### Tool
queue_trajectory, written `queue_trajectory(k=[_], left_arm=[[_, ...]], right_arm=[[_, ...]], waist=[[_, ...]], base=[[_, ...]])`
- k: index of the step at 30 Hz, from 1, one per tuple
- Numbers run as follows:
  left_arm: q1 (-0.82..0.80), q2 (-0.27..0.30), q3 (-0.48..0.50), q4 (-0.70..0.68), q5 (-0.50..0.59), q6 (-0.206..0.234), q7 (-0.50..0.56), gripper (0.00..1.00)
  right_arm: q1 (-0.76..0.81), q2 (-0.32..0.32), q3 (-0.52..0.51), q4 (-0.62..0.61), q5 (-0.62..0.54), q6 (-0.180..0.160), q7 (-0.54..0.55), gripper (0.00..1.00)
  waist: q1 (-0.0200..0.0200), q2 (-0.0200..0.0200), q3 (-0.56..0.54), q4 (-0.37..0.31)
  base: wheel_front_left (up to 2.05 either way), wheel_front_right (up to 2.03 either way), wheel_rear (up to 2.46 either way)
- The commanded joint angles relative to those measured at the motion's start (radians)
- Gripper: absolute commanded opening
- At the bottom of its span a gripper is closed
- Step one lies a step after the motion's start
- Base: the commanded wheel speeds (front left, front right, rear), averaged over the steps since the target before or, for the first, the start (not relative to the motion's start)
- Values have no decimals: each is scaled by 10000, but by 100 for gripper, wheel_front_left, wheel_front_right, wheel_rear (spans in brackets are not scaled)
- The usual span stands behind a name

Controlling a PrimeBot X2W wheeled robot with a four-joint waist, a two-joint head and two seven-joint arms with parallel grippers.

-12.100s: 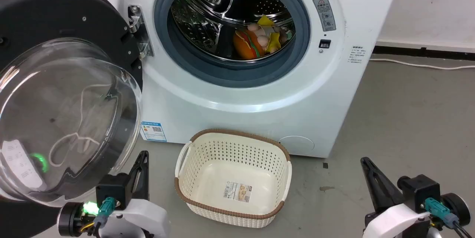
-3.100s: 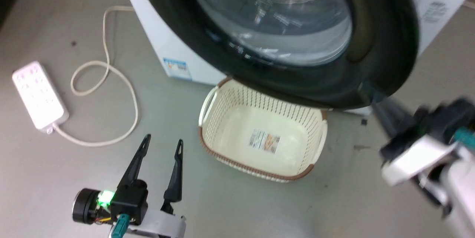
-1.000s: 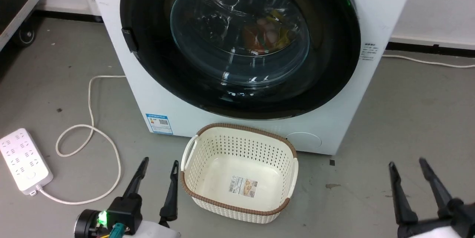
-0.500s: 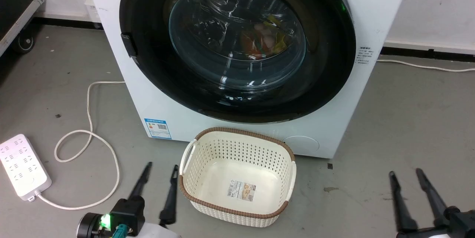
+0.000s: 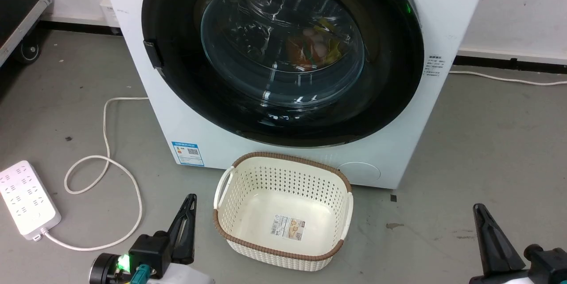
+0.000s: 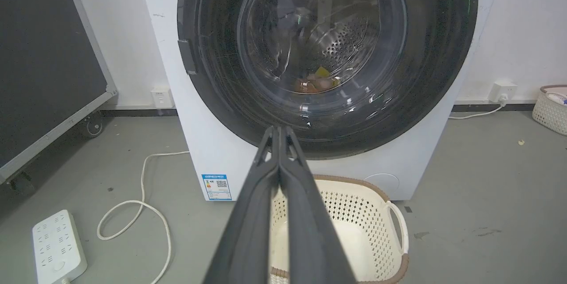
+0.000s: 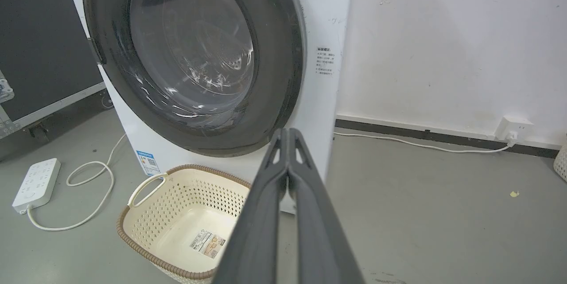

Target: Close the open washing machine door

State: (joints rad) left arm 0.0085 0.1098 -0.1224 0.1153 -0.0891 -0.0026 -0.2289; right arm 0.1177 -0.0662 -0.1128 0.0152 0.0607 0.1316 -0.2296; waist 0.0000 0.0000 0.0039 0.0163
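Door (image 5: 283, 58) sits flush against the machine (image 5: 443, 18) front, so I judge closing done and only the latch needs checking; with left gripper (image 5: 190, 200) and right gripper (image 5: 478, 209) both pinched together, empty, low either side of the basket (image 5: 283, 156), I would nudge the door only if it looks proud.

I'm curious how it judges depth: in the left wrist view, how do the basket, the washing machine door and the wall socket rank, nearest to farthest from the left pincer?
1. Basket: just below the left pincer, slightly to its right.
2. Washing machine door: straight ahead and higher up.
3. Wall socket: far right, well beyond the door.
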Motion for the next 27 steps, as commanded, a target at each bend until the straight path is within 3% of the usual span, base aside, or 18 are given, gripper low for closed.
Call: queue_trajectory(k=[1, 27], left_arm=[[-11, -25, 30, -52, 88, 2, 49, 0], [-30, -171, 335, -333, 293, 8, 621, 0]], right_arm=[[-136, 20, 33, -17, -74, -1, 48, 0], [-402, 56, 313, -52, -210, -3, 623, 0]], waist=[[0, 0, 0, -1], [0, 0, -10, -43]], base=[[0, 0, 0], [0, 0, 0]])
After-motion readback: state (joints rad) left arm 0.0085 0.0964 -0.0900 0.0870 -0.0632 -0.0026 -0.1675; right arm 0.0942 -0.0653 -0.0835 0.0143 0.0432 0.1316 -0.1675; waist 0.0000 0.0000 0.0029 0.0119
